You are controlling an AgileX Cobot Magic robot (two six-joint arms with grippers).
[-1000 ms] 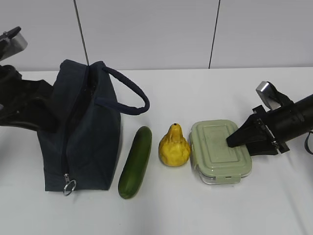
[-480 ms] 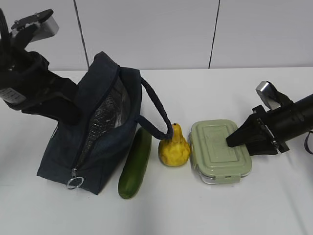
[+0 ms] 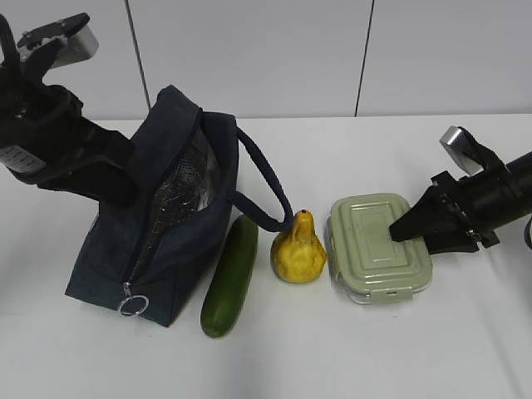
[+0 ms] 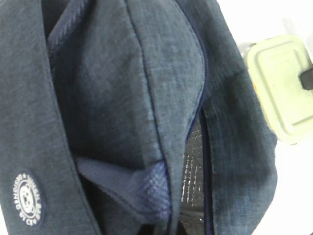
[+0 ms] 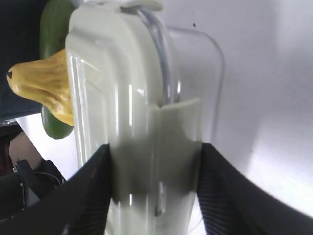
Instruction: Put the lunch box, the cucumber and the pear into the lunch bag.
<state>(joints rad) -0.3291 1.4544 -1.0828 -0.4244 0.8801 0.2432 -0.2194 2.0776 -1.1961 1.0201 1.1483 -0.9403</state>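
The right end effector, clamped across the lunch box, has tilted it up off the worktop beside the pear and cucumber. The left end effector, shut on fabric, holds the lunch bag leaning open, as half a second earlier

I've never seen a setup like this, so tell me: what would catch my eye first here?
Probably the big dark navy lunch bag on the left, leaning with its zip open and silver lining showing while the left arm's tool holds its fabric. Next, the row of things beside it: a green cucumber, a bumpy yellow pear and a lunch box with a pale green lid. At the right, the other tool grips that box by its end.
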